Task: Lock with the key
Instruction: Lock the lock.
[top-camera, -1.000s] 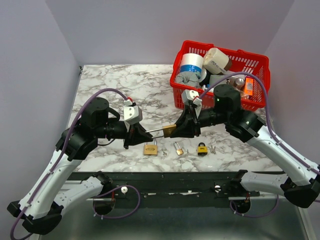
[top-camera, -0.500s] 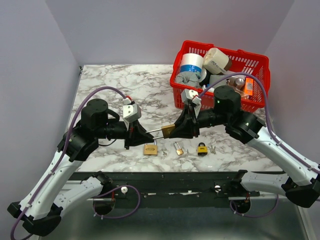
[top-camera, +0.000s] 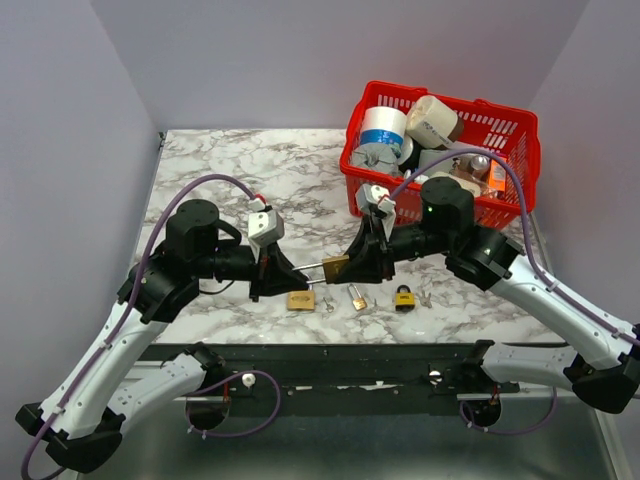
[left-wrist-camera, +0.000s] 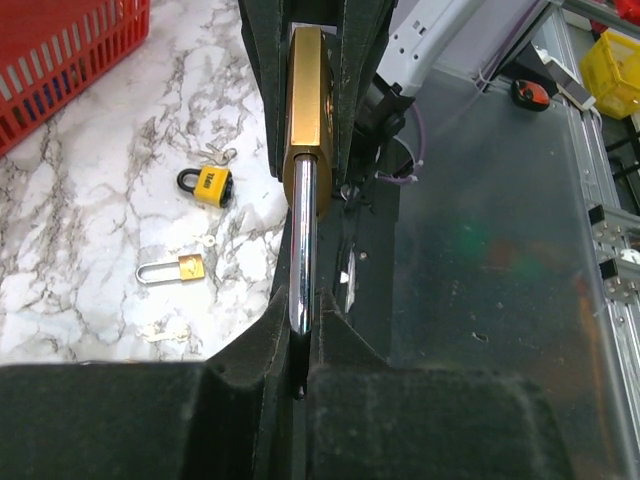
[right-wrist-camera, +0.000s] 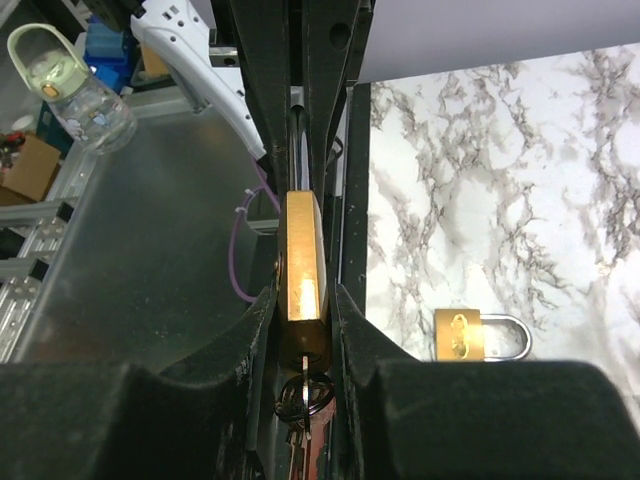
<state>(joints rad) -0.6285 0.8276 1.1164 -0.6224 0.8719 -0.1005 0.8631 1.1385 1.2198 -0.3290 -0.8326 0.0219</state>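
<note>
Top external: padlock (top-camera: 336, 266) lies lengthwise between arms, left pincer (top-camera: 293, 270) clamping its shackle (top-camera: 312, 267), right pincer (top-camera: 352, 264) clamping the end that holds the key (right-wrist-camera: 302, 395).

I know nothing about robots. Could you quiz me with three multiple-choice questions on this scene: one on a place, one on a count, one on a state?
1. Where on the table is the red basket?
A. near left
B. far right
C. centre

2. How many padlocks lie loose on the table?
A. one
B. five
C. three

3. The brass padlock between the arms is:
A. gripped at both ends
B. lying on the table
C. in the basket

1 B: it sits at the far right corner.
2 C: a brass one, a small long-shackled one, a yellow one.
3 A: the left gripper pinches its shackle, the right gripper its body.
</note>
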